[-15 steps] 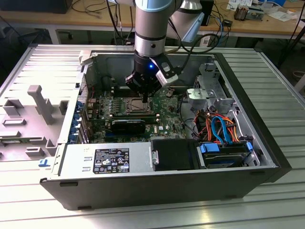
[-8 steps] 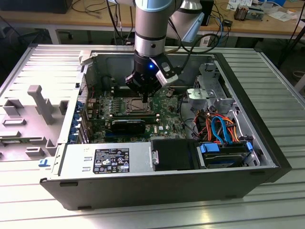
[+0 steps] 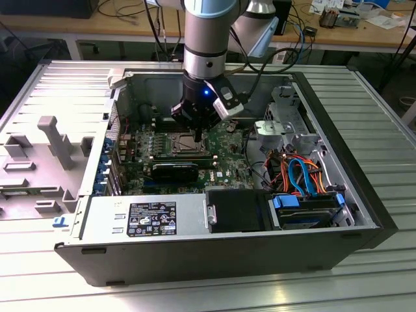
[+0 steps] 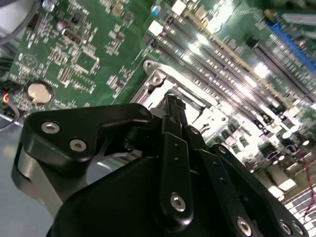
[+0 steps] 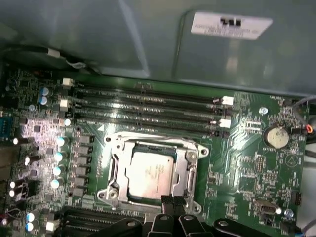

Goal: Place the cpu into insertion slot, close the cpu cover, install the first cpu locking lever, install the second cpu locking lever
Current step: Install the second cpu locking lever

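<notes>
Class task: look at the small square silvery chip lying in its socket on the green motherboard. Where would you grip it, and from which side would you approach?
Judging by its pose, grip the small square silvery chip by two opposite thin edges, coming straight down from above. It lies flat, top face up, inside the silvery metal frame, so a sideways approach looks blocked. The black gripper hovers close to the socket's edge.

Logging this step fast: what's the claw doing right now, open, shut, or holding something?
Claw: shut, fingertips together, holding nothing visible, at the edge of the chip seated in its socket.
</notes>
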